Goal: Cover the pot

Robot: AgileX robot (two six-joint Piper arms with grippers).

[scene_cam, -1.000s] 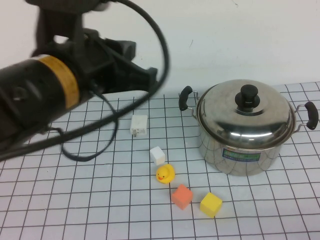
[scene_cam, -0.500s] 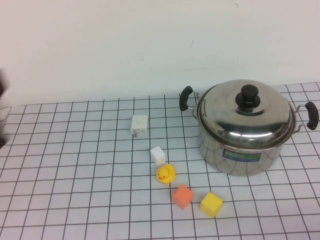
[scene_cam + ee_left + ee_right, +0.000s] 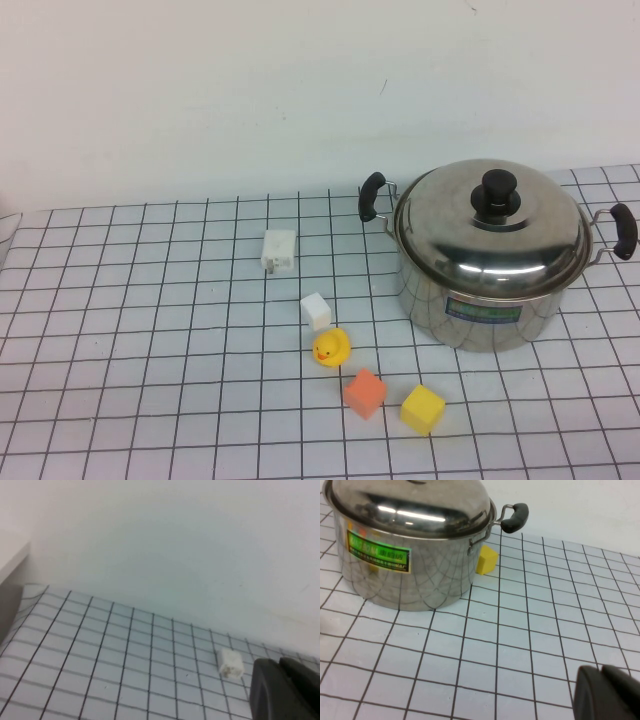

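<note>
You see only a dark corner of the left gripper [image 3: 285, 690] and of the right gripper [image 3: 610, 692]; jaws cut off, can't tell their state. The pot [image 3: 405, 555] sits well ahead of the right gripper, lid [image 3: 490, 228] on. Its blue-green label [image 3: 378, 552] is unreadable. White adapter [image 3: 230, 662] lies just beyond the left gripper.

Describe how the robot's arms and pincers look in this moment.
Neither arm appears in the high view. Each wrist view shows only a dark, matte black, rounded tip: the left pincer and the right pincer. No cables, markings or colour bands show.
</note>
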